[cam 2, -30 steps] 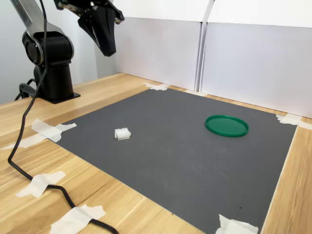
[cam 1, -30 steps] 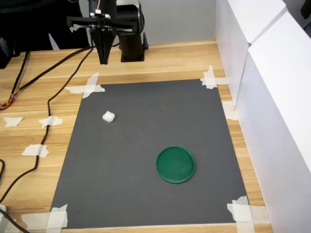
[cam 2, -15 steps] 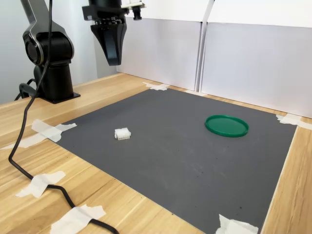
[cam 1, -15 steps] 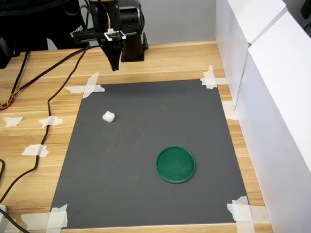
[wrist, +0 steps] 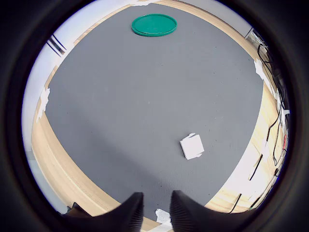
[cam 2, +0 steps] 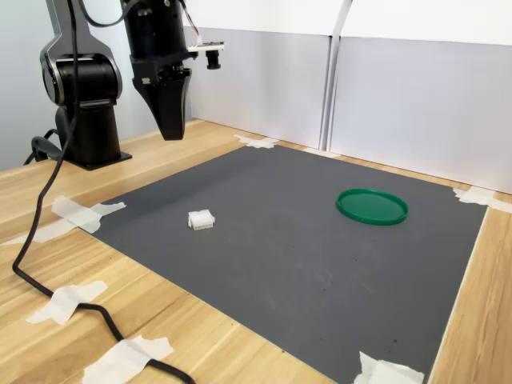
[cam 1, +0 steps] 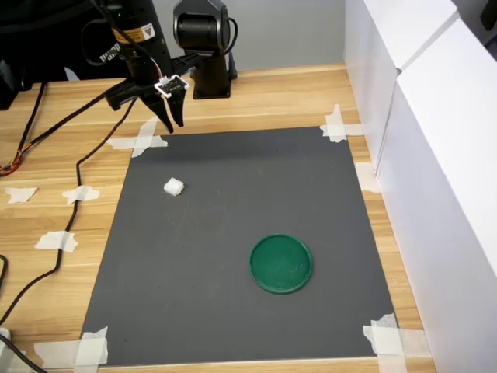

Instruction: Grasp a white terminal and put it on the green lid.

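Observation:
A small white terminal [cam 1: 174, 186] [cam 2: 201, 219] lies alone on the dark grey mat [cam 1: 233, 233], near the mat's left side in the first exterior view. The green lid [cam 1: 280, 263] [cam 2: 372, 206] rests flat on the mat, well apart from the terminal. My gripper [cam 1: 173, 124] [cam 2: 170, 134] hangs pointing down above the mat's far left corner in the first exterior view, beyond the terminal and clear of it. In the wrist view the terminal [wrist: 192, 146] lies ahead of the fingertips [wrist: 133, 209]. A narrow gap shows between them and nothing is held. The lid [wrist: 154, 24] is far off.
White tape pieces [cam 1: 142, 138] hold the mat's corners to the wooden table [cam 1: 272, 93]. Black cables [cam 1: 74, 179] run over the table on the first exterior view's left. White panels [cam 1: 435, 155] wall the right side. The arm's base [cam 1: 210, 62] stands behind the mat.
The gripper has come down from high above the table and turned about its axis. It now hangs low over the mat's far left corner. Terminal and lid have not moved.

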`<state>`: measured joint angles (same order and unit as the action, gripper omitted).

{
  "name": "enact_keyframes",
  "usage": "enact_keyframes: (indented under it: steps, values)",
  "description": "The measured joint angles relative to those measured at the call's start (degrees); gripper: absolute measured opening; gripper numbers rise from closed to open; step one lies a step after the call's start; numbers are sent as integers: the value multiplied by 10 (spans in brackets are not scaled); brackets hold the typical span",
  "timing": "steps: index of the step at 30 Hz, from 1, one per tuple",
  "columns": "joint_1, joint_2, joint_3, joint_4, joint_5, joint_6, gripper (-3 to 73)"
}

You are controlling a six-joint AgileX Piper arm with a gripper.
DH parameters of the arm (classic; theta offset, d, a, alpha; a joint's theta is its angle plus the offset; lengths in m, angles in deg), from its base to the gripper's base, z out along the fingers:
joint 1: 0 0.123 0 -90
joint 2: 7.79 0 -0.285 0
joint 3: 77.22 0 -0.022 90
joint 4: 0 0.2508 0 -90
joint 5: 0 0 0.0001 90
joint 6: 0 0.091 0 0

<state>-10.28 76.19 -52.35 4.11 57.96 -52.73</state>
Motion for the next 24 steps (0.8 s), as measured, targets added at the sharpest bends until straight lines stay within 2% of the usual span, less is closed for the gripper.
enact_keyframes:
  steps: [4, 7, 10, 15, 24]
  values:
    - [0, 6, -1, -1, -9, -7, 473]
    - [0, 6, -2, -4, -15, -8, 587]
    - [0, 7, -13, -4, -2, -8, 667]
    - [0, 8, -55, -3, 58, -8, 712]
    - [-3, 19, -77, -37, 64, -1, 715]
